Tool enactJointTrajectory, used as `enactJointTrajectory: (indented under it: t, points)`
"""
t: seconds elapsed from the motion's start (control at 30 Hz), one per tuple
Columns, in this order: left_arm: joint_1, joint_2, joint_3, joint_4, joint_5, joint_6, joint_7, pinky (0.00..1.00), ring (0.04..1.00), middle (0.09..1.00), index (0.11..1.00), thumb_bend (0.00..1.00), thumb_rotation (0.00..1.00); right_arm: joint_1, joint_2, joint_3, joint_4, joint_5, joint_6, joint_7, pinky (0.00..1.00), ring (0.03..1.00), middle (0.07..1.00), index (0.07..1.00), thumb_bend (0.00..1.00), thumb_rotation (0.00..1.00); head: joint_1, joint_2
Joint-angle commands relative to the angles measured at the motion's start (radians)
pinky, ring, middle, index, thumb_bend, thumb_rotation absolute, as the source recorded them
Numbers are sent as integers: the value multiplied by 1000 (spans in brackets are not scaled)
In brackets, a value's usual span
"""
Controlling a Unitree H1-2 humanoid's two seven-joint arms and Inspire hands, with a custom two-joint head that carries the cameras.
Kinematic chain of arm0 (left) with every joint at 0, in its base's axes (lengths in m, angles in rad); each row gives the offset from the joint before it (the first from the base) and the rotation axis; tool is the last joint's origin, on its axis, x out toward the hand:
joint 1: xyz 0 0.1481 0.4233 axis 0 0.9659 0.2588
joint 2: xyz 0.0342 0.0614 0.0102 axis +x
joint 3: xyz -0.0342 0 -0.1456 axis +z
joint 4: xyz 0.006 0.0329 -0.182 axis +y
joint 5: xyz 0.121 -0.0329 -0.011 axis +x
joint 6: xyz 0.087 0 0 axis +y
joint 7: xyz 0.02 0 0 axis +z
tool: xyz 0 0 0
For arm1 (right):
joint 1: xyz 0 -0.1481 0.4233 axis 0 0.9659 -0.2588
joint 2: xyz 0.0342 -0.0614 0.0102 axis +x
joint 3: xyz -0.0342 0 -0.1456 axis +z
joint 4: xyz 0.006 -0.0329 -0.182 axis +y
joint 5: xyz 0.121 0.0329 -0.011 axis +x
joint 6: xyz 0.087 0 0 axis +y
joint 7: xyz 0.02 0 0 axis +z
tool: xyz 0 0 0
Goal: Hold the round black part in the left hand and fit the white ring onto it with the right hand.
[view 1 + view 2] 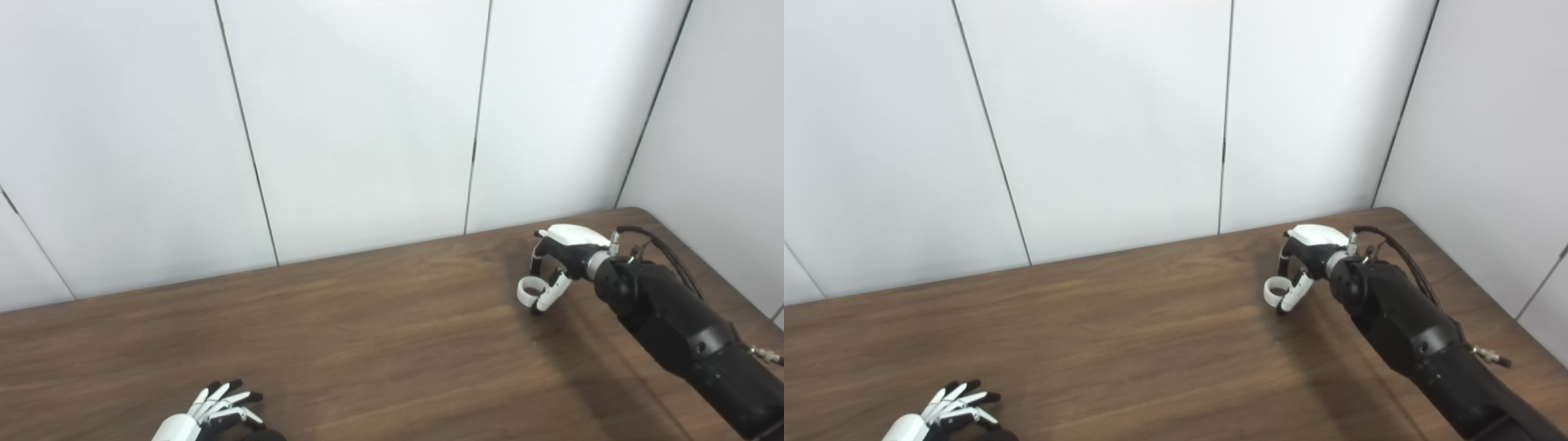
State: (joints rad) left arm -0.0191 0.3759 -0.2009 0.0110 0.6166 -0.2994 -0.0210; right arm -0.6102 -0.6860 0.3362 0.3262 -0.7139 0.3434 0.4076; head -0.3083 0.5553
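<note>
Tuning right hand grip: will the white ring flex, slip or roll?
The white ring looks rigid: it keeps a clean round shape in the right hand. Its thin, smooth band probably slips easily. If dropped on the table, it would likely roll.

No readable txt, labels, brands, nos. or signs anywhere in either view.
</note>
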Motion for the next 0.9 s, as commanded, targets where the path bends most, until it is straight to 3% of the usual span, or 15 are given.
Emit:
enactJointTrajectory:
  t: [0.0,0.3,0.5,0.87]
  points:
    - [18,4,-4,-1,-3,3,-5,1000,945,825,481,518,39,-5,-28,1,2,-14,-10,1,1000,1000,1000,486,518,142,-1,1]
    - [15,4,-5,5,2,-1,-1,1000,942,824,480,518,40,9,-19,-15,5,1,-40,-36,996,1000,982,488,516,138,-1,0]
    - [11,4,-7,17,6,-4,2,1000,942,823,481,518,40,27,-8,-41,-8,5,-89,-111,934,981,895,481,521,124,0,-3]
    - [-3,5,-11,45,10,-9,4,1000,943,823,481,518,40,25,2,-62,-38,32,-84,-110,947,985,893,480,521,122,-1,-10]
